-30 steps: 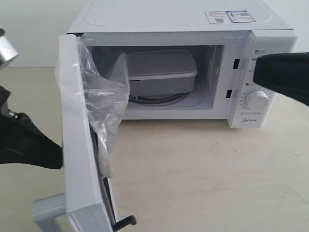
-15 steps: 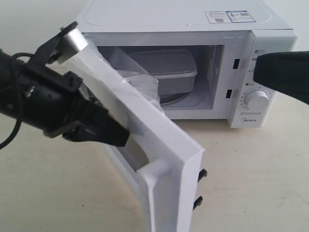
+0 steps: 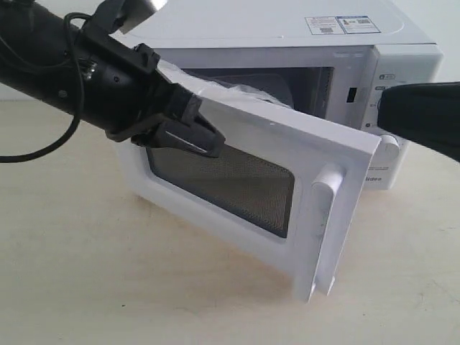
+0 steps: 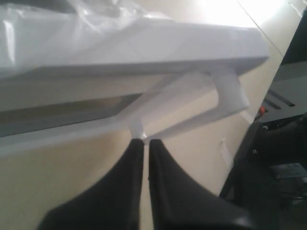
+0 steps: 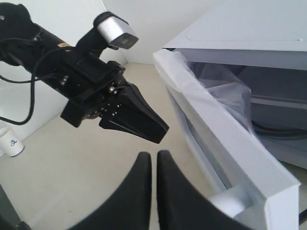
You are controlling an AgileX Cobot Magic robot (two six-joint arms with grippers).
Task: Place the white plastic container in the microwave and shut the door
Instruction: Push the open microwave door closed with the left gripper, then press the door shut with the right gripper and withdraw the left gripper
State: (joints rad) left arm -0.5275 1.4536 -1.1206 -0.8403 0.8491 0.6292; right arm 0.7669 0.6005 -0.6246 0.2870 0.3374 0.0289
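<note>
1. Pushing the door [image 3: 345,151] shut is the step in hand, I judge. It stands partly open, angled in toward the microwave [image 3: 251,21].
2. My left gripper [image 3: 208,144] has its fingers pressed together, tips short of the door's outer face. It grips nothing.
3. My right gripper [image 5: 153,158] is likewise closed and empty, well away from the control panel.
4. The container [image 5: 276,81] sits inside the cavity, mostly hidden by door and film [image 3: 244,92]. I make out only a grey shape.
5. The door looks stiff, light and free on its hinge, and its glossy face could let my tips slide. I'd push on the white frame nearer the handle [image 3: 323,215] for leverage, not on the window.
6. The loose film may bunch in the seam and block the latch, so the last stretch likely needs a firm press.
</note>
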